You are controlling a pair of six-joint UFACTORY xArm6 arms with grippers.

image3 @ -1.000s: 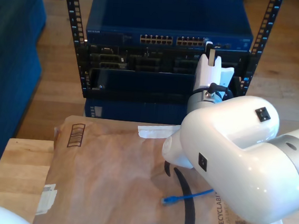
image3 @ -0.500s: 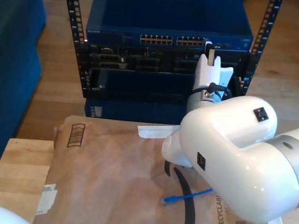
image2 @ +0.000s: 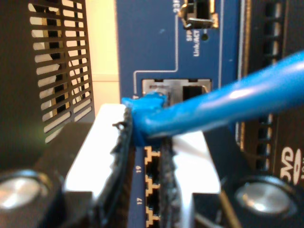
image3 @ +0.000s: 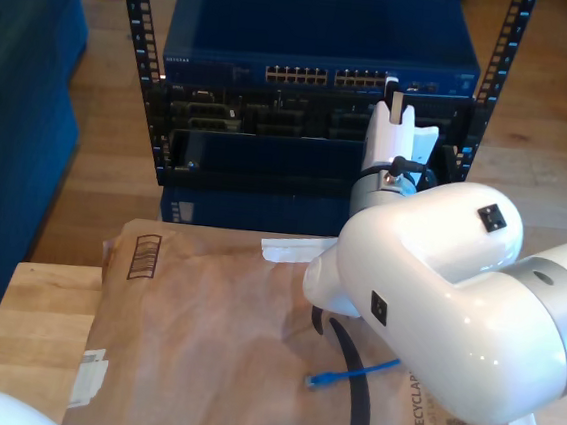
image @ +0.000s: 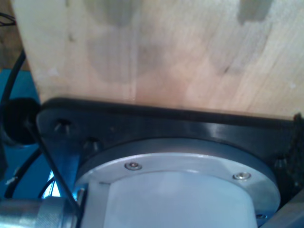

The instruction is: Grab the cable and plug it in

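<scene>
First wrist view: pale wood grain above a black plate and a brushed metal disc; my first pincer's state cannot be told.

Second wrist view: my second pincer is clamped on the glossy blue cable just behind its plug, which sits at a port of the blue switch.

Exterior view: the second pincer meets the switch face. The cable's free end lies on brown paper covering the wooden surface.
</scene>
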